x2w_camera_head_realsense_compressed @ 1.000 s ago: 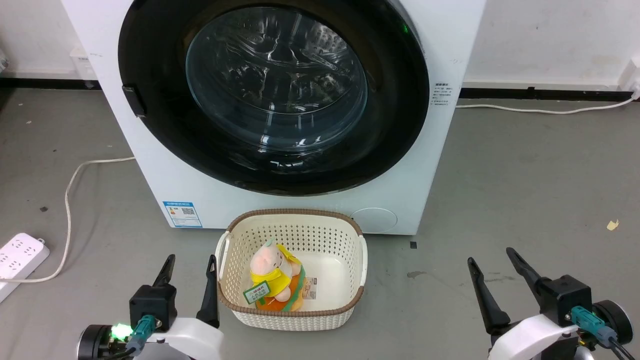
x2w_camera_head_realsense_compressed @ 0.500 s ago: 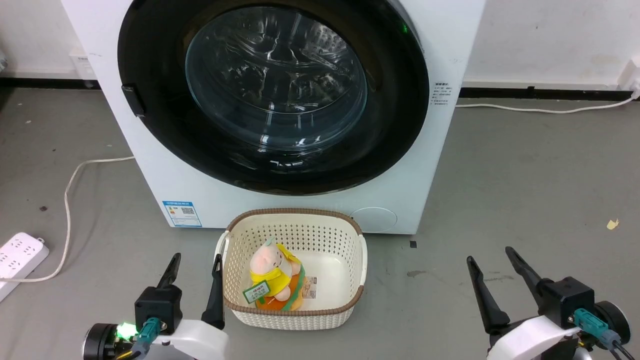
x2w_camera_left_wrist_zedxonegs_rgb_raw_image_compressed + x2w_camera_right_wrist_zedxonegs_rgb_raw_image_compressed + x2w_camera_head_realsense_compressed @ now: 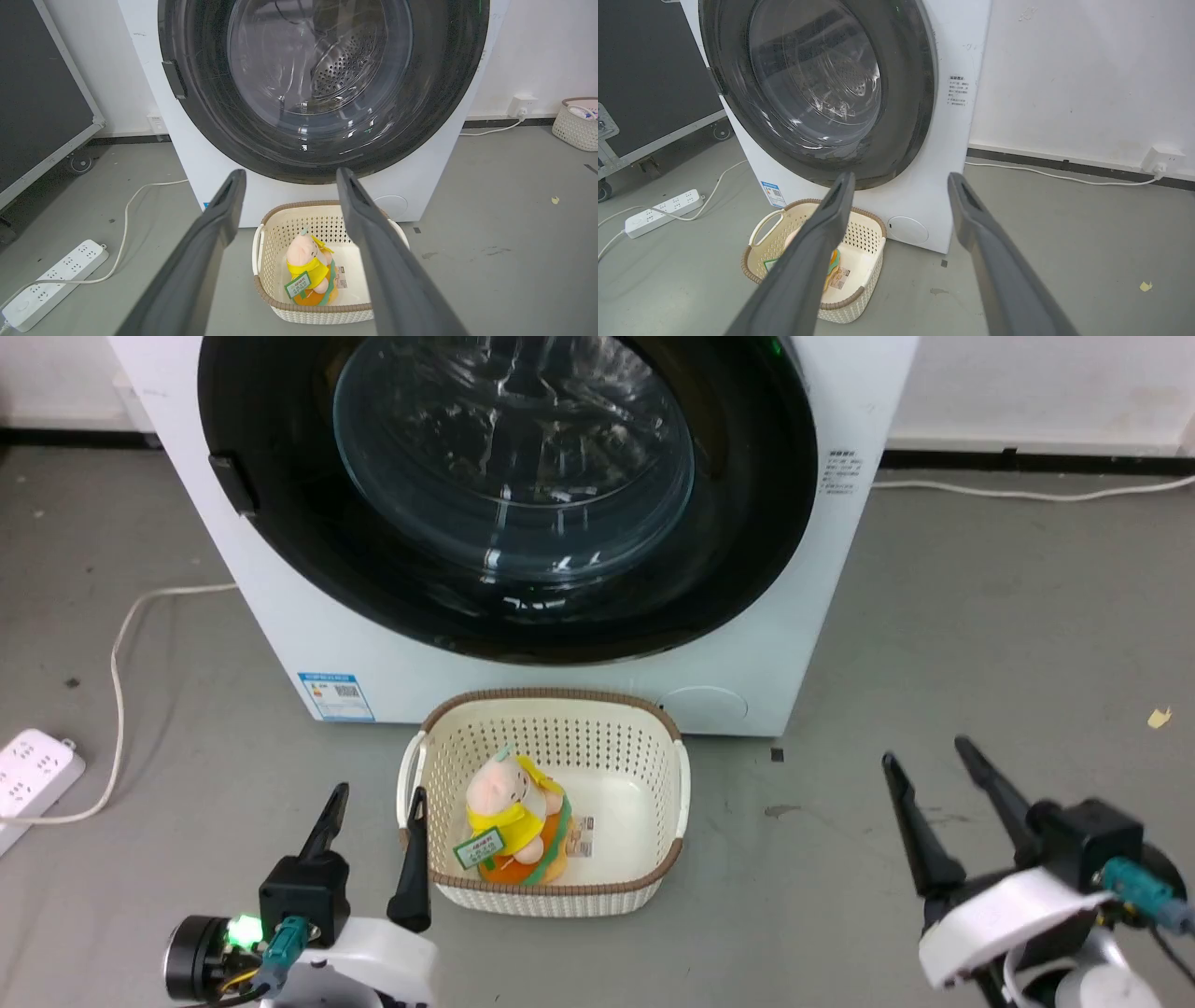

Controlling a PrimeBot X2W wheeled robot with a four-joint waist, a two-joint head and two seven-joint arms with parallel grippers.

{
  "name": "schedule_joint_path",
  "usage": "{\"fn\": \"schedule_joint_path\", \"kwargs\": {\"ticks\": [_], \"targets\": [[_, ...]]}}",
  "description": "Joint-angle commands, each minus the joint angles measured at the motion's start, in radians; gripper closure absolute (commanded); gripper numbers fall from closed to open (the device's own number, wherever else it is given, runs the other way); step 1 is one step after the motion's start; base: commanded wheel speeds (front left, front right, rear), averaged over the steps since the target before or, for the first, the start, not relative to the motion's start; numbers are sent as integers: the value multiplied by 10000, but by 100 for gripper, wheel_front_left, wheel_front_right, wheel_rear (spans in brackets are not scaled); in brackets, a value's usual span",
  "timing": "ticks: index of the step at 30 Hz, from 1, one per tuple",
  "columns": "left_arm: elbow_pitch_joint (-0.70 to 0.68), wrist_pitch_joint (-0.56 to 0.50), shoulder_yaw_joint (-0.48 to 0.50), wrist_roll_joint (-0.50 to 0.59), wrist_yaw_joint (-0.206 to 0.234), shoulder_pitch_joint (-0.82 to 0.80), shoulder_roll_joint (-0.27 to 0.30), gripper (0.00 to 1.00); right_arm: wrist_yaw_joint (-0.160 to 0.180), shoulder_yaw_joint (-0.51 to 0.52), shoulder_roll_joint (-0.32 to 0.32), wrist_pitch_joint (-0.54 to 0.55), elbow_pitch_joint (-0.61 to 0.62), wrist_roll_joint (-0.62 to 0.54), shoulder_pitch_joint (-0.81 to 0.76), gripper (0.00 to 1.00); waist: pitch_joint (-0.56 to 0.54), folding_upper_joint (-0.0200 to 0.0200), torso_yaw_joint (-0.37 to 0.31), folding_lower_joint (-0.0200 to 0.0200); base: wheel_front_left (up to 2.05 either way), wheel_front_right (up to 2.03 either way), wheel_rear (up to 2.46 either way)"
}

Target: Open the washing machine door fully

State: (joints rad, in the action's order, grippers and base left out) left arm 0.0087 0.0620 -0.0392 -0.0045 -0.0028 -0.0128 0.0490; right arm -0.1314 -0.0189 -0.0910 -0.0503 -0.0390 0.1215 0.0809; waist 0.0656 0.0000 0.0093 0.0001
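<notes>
Sitting shut, is it, the washing machine door (image 3: 512, 467)?

It is looking that way. The black disc is lying flush against the front of the washing machine (image 3: 579, 686), taking up most of the top of the head view. No gap is showing at its rim in either wrist view. The small dark tab (image 3: 231, 485) on its left edge, which I am taking for the handle, is sitting untouched.

So nothing of the job is counting as done?

I am judging it so. The whole swing is waiting to be made: reaching the tab, freeing the door, then drawing it round until it is standing wide.

Where are the grippers hanging?

Low down, and well apart from the door. The left gripper (image 3: 378, 793) is hovering just beside the cream basket (image 3: 551, 695), with its fingers spread wide and holding nothing. The right gripper (image 3: 924, 754) is floating over the bare grey floor (image 3: 980, 616) off to the right, its fingers parted wide too, and empty.

And that basket?

It is sitting on the floor right before the machine, below the door, with a plush toy (image 3: 509, 812) lying inside — I am guessing the door is going to pass above it, though the pictures are not settling that.
</notes>
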Motion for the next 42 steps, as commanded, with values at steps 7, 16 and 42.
{"fn": "schedule_joint_path", "kwargs": {"ticks": [7, 16, 42], "targets": [[-49, 224, -170, -149, 54, -410, 4, 0, 2, 16, -306, 99, -202, 980, 984, 0, 465, 0, 144, 0, 0, 0, 0], [-83, 412, -302, -222, 79, -684, 5, 0, 3, 470, -287, 745, -463, 2733, 2050, 0, 879, 0, 303, -1, 0, 0, 0], [-200, 1038, -807, -526, 265, -1445, 8, 0, 5, 2515, -29, 3250, -4087, 6011, 6714, 100, 2279, 0, 925, -1, 0, 0, 0]]}}
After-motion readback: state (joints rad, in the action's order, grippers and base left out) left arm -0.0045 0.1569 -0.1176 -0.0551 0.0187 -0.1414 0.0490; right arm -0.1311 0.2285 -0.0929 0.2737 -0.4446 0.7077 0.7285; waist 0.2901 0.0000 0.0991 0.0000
